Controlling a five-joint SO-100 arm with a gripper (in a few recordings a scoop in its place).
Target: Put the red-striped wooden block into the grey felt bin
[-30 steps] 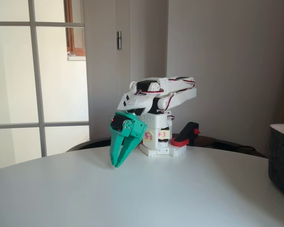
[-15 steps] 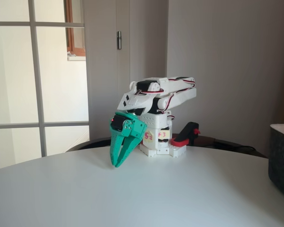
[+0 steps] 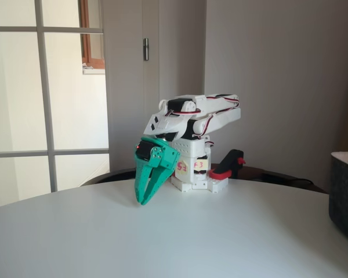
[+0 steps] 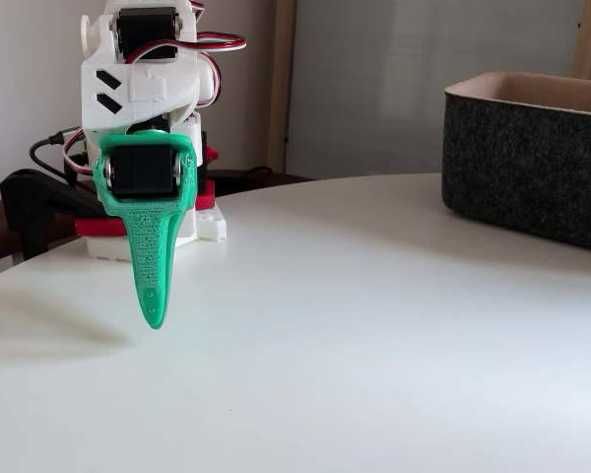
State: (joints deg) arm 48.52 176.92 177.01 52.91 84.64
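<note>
My green gripper (image 3: 141,201) hangs from the folded white arm with its tip just above the white round table (image 3: 162,243). Its fingers lie together, shut, with nothing between them. In the side-on fixed view the gripper (image 4: 154,317) shows as one narrow green wedge pointing down. The grey felt bin (image 3: 345,191) stands at the right edge of the table, well to the right of the gripper. It is dark with a lighter rim, and it is the large bin (image 4: 532,168) at the upper right. The red-striped wooden block is out of view.
The arm's white base (image 3: 191,174) is fixed at the table's far edge with a red and black clamp (image 3: 225,168). A window and a door stand behind. Bare tabletop (image 4: 374,325) stretches between the gripper and the bin.
</note>
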